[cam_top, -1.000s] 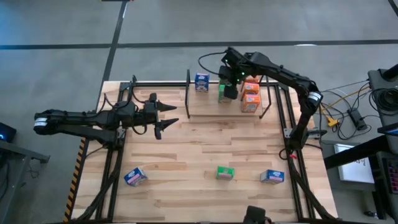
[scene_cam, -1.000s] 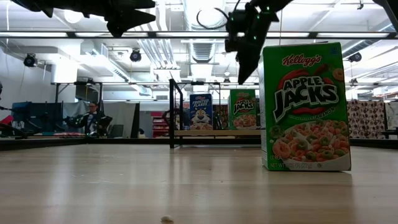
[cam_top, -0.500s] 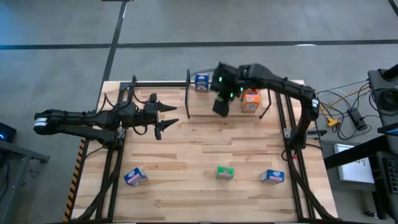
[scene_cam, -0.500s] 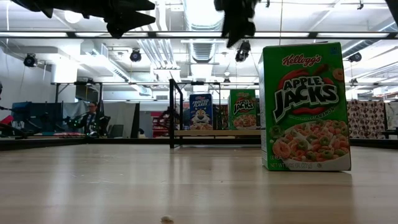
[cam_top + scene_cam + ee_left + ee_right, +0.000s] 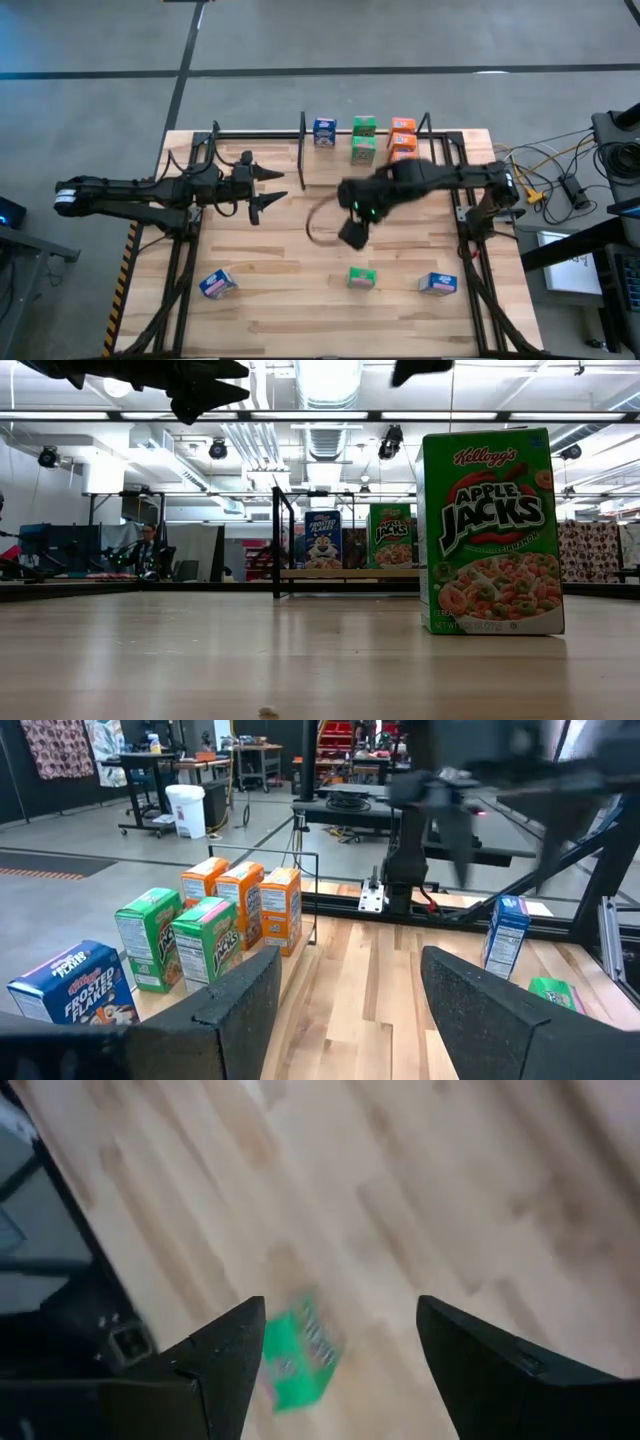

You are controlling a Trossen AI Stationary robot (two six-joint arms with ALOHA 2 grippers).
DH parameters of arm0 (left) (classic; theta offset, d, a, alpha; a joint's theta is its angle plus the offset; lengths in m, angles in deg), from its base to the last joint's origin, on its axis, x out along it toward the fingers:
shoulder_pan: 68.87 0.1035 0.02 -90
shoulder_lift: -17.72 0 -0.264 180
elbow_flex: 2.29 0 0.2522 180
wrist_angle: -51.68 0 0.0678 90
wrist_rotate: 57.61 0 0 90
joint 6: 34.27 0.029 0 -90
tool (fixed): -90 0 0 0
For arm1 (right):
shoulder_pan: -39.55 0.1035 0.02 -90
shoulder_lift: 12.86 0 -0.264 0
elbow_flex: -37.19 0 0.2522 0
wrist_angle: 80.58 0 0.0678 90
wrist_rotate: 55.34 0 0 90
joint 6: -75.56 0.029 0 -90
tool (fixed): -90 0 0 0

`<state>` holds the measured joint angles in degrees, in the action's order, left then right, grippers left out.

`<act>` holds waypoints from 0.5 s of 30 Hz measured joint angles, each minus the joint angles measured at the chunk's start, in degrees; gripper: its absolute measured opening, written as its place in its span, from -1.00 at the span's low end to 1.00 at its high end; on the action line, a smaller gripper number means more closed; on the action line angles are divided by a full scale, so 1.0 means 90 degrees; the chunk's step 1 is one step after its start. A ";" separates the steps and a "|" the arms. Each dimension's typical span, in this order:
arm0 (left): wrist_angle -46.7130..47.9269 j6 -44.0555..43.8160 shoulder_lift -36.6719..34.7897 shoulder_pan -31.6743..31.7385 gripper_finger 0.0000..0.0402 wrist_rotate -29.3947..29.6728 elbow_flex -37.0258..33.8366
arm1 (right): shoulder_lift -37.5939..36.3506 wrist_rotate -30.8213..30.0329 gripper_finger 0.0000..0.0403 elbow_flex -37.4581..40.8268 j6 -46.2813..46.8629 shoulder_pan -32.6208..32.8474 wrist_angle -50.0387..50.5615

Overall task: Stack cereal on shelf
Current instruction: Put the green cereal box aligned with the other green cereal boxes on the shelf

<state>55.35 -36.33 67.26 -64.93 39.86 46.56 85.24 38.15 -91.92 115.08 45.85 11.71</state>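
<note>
Tabletop (image 5: 300, 240): pale wood planks w/ darker streaks, black rails at sides. Shelf (image 5: 330, 160), upper centre of high view: light board, thin black rods. On it: blue box (image 5: 323, 131), two green boxes (image 5: 362, 140), orange boxes (image 5: 403, 138) w/ white print. Lower part of high view: blue box (image 5: 217, 284) at left, green box (image 5: 362, 278) in middle, blue box (image 5: 437, 284) at right. Low view: big green box (image 5: 490, 530), white/black lettering, multicolour rings. Both claws (image 5: 262, 190) (image 5: 352, 235) black. Floor (image 5: 250, 40) grey.
</note>
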 joint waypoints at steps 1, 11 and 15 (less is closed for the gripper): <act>0.0001 -0.0001 0.0000 0.0001 0.12 0.0000 0.0000 | 0.0000 0.0001 0.25 0.0035 0.0193 0.0183 0.0072; -0.0005 0.0136 0.0000 0.0001 0.12 -0.0002 0.0002 | 0.0000 -0.1484 0.25 0.1009 -0.0343 0.2074 0.0209; -0.0042 0.0168 0.0000 0.0001 0.12 -0.0001 0.0002 | 0.0000 -0.2221 0.25 0.1648 -0.0090 0.2536 -0.0072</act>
<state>54.98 -34.81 67.26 -64.92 39.85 46.58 85.24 18.16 -77.09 114.27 68.67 11.07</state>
